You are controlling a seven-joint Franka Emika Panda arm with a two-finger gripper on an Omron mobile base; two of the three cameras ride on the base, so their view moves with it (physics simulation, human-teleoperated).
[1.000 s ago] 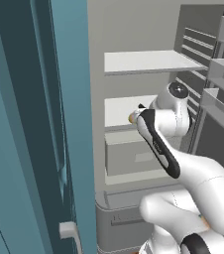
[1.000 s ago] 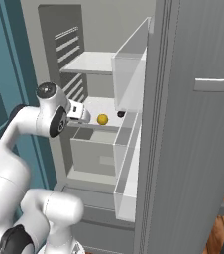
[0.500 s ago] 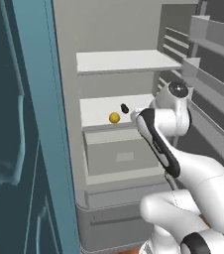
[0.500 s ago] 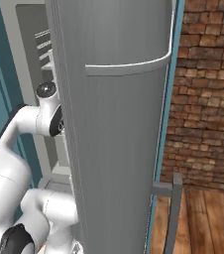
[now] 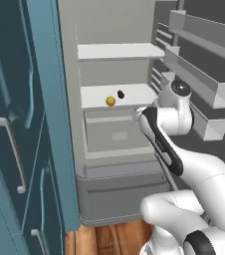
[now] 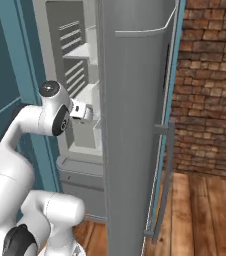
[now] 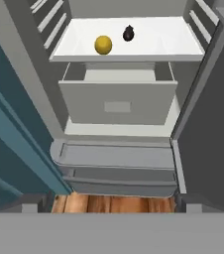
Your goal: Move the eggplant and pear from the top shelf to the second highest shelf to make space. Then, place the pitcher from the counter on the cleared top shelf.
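- Along the left edge of the left base view, a tall teal cabinet panel is standing beside the open white refrigerator.
- Inside that refrigerator, two white shelf boards are showing: the uppermost white board is lying bare, and the second highest shelf, the white flat board just above a grey box drawer, is carrying both fruits.
- On that lower board, the small golden-yellow, almost round pear is sitting to the left, and the small dark purple-black oval eggplant is sitting just beside it to the right and slightly farther back; they are apart, not touching.
- From the hand view, the pear is looking like a plain ball with no clear long axis, and the eggplant is looking too small for its pointing direction to be told.
- The grey drawer is appearing pulled a little forward, with nothing visible in it.
- To the right, the white arm's two-finger gripper is hanging in front of the shelves with its jaws spread wide, gripping nothing.
- In the right base view, the grey refrigerator door is hiding most of the interior, and a red-brown brick wall is rising beyond it.
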